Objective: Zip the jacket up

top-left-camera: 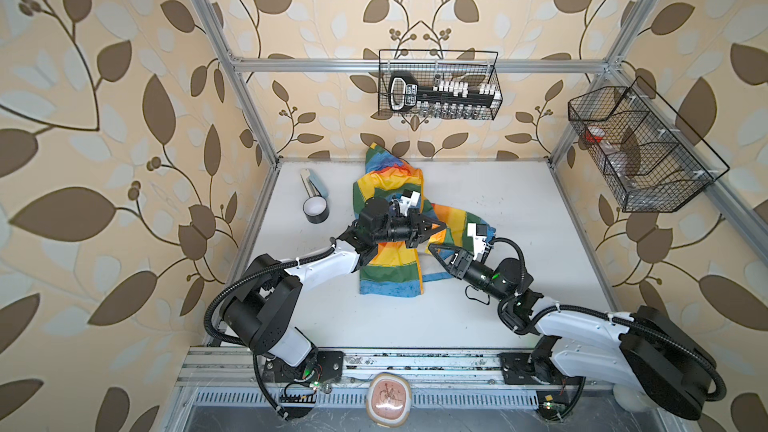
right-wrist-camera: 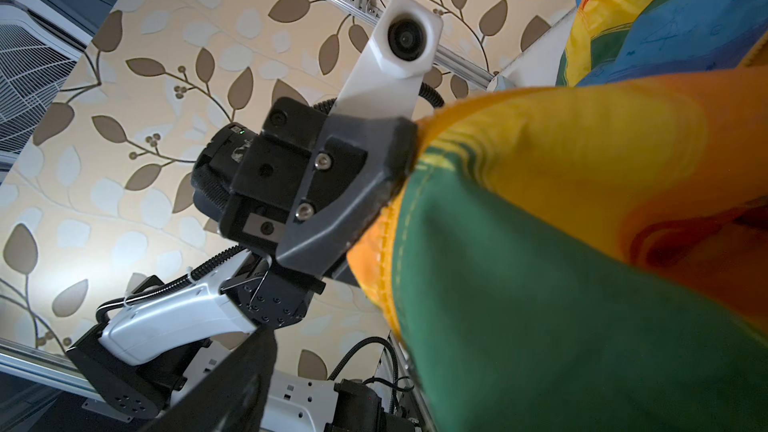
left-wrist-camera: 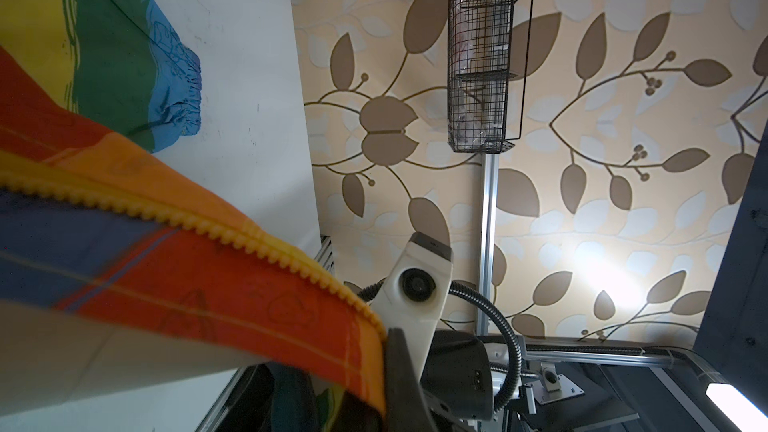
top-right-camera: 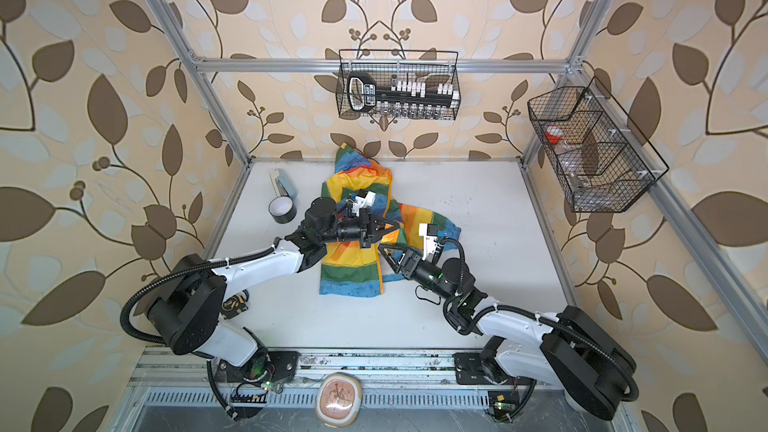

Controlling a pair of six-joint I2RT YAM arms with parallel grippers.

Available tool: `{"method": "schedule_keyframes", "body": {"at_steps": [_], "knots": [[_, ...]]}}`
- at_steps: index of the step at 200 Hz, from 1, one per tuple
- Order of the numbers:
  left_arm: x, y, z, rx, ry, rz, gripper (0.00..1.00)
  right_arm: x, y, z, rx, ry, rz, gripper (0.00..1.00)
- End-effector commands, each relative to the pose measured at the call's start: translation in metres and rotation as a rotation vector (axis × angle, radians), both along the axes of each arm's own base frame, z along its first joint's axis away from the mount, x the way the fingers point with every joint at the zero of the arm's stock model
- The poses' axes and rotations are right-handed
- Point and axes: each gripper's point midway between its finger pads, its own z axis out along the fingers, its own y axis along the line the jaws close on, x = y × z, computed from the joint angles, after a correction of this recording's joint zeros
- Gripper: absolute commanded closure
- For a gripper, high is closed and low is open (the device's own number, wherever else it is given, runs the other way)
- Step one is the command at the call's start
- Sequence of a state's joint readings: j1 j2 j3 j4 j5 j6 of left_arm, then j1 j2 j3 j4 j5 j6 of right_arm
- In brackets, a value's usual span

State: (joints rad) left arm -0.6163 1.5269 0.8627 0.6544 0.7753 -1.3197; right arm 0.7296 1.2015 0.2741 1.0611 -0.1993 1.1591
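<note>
- The table (top-left-camera: 519,209) lies under the jacket (top-left-camera: 390,268). The jacket sits about midway across it, hood end away from the robot and blue hem toward it. Laid out like this, the front opening faces up where both arms can get at it.
- The left arm (top-left-camera: 328,261) comes in from the jacket's left side. Its forearm crosses low over the jacket's body and its wrist is turned level, pointing across the front opening. I judge that this pose lets it draw the edge up and sideways.
- The right arm (top-left-camera: 582,322) reaches in from the jacket's other side with its elbow bent. Its wrist is angled at the front opening, on the hem side of the left arm's grip.
- One front panel of the jacket lies flat. The other is rucked up, with its sleeve (left-wrist-camera: 178,89) thrown out to the side, so the two halves are not joined.
- The left gripper (top-left-camera: 442,226) is clamped on the jacket's front edge and holds it raised off the rest of the jacket. This probably keeps the zipper line taut and exposed.
- The right gripper (top-left-camera: 430,246) hovers just beside that raised edge, near the left gripper but apart from it. In the right wrist view one finger (right-wrist-camera: 232,380) stands off to the side with no cloth against it, and the other is hidden by the jacket. The jaws read as spread, holding nothing.
- The zipper (left-wrist-camera: 232,234) shows bare yellow-orange teeth along a single edge of the jacket, running up to the left gripper. I cannot see the slider.
</note>
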Motion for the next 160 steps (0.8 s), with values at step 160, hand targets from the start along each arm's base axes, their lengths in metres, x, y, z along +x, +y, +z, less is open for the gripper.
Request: {"method": "schedule_keyframes", "body": {"at_steps": [160], "knots": [[-0.007, 0.003, 0.058, -0.067, -0.139, 0.001, 1.0, 0.007, -0.02, 0.028, -0.002, -0.066, -0.042, 0.51]]}}
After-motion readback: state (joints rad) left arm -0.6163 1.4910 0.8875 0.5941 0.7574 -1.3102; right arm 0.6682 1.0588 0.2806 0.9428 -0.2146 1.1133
